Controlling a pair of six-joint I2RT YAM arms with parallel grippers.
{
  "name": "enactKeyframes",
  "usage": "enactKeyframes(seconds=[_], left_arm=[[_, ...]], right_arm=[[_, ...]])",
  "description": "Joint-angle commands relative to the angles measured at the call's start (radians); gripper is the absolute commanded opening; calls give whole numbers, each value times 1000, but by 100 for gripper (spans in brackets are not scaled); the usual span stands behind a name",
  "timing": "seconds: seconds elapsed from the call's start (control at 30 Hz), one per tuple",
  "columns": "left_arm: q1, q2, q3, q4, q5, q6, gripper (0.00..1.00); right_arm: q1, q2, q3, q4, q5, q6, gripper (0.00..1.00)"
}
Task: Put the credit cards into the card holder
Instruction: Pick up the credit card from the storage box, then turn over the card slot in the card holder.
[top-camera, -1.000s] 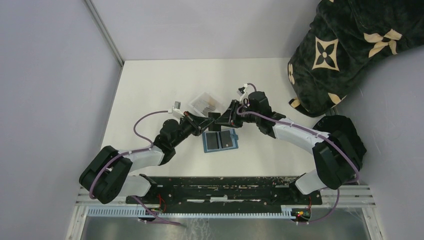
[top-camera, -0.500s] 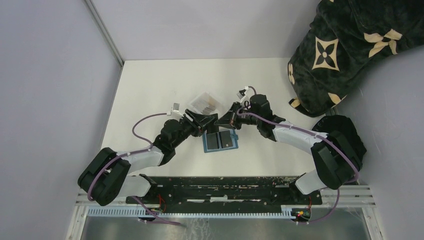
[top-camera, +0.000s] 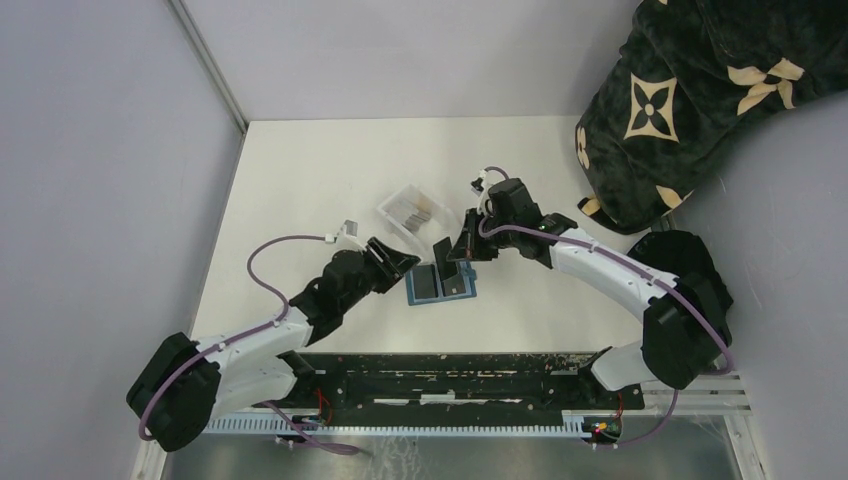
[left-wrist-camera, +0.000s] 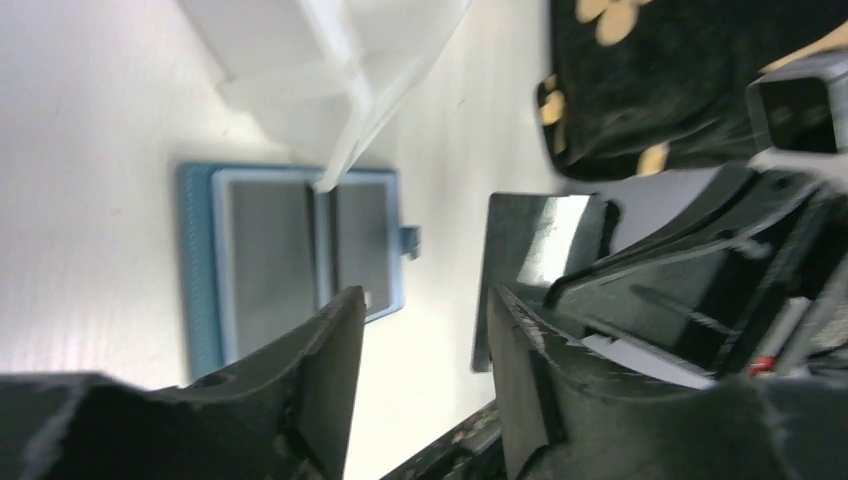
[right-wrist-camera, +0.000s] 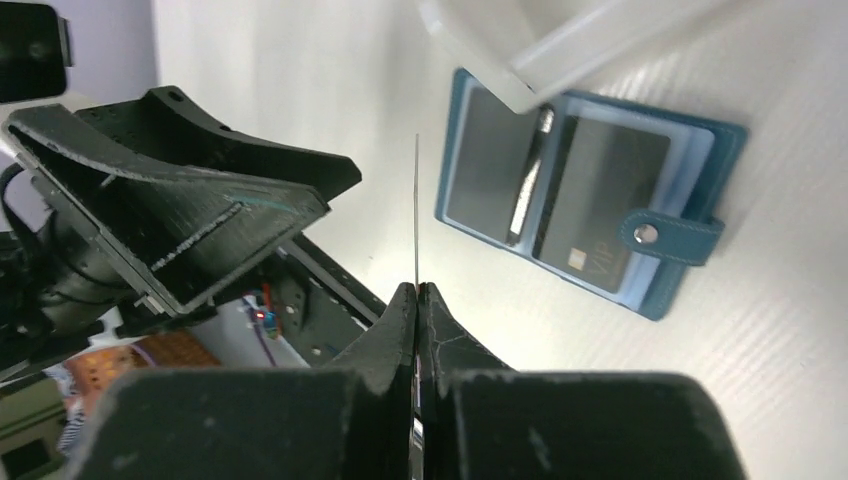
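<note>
The card holder (top-camera: 442, 284) lies open on the table, a teal wallet (right-wrist-camera: 688, 268) with a grey card (right-wrist-camera: 600, 205) showing in each pocket. My right gripper (top-camera: 457, 250) is shut on a dark credit card (top-camera: 438, 254) above the holder's middle. That card shows edge-on (right-wrist-camera: 416, 210) in the right wrist view, above the right gripper's (right-wrist-camera: 416, 291) closed fingertips. The left wrist view shows its glossy face (left-wrist-camera: 535, 250). My left gripper (top-camera: 397, 259) stands open and empty to the left, its jaws apart (left-wrist-camera: 425, 312) over bare table beside the holder (left-wrist-camera: 290, 255).
A clear plastic tray (top-camera: 410, 212) with more dark cards sits just behind the holder, its corner overhanging the wallet (right-wrist-camera: 560, 45). A black patterned bag (top-camera: 700, 90) fills the back right corner. Grey walls close the table's left and far sides.
The left gripper opened, let go of the dark card and drew back toward the near left. The right gripper shut on that card and carried it down toward the holder.
</note>
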Motion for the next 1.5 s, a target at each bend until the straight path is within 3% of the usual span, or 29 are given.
enactKeyframes(seconds=[0.0, 0.23, 0.87, 1.2, 1.47], left_arm=[[-71, 28, 38, -105, -79, 146, 51], [-130, 117, 90, -165, -119, 199, 42], [-157, 386, 269, -252, -113, 275, 37], [-161, 430, 276, -271, -110, 273, 35], [-162, 432, 271, -273, -113, 267, 35]], right_arm=[[57, 24, 88, -196, 161, -143, 1], [113, 100, 140, -280, 246, -180, 1], [127, 234, 236, -400, 422, -264, 1], [112, 243, 238, -415, 472, -284, 1], [81, 258, 231, -389, 420, -268, 1]])
